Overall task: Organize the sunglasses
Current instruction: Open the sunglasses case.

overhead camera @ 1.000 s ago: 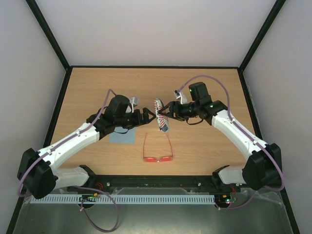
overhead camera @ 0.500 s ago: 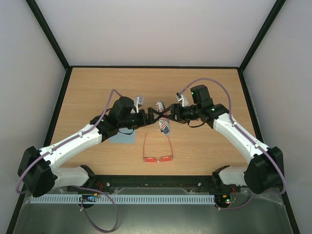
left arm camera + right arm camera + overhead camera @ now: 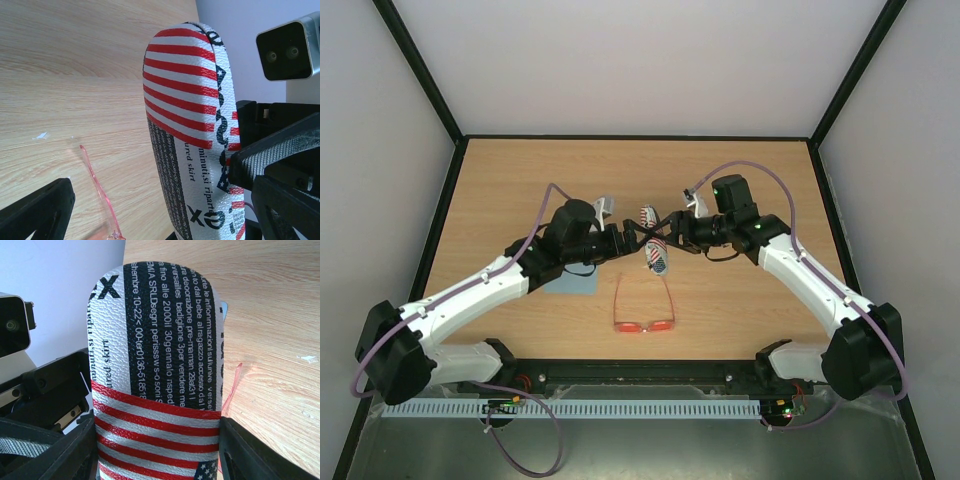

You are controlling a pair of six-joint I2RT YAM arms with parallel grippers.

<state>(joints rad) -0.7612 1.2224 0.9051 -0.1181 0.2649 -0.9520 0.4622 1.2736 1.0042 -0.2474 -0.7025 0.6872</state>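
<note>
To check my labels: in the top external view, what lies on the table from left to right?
Light-blue cloth → flag-patterned case. The sunglasses overlap the case sideways, so I leave them out.

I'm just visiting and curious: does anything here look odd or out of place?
Mildly: the flag-patterned case is gripped, tilted, by the right gripper, while the sunglasses lie outside it on the table with arms unfolded. Nothing looks spilled or broken.

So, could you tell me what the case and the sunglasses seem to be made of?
The case: probably faux leather or coated fabric, matte; a pebbled grain shows under the printed stripes and text. The sunglasses: likely thin plastic; frame and lenses look translucent red-orange, and wood grain shows through a temple.
</note>
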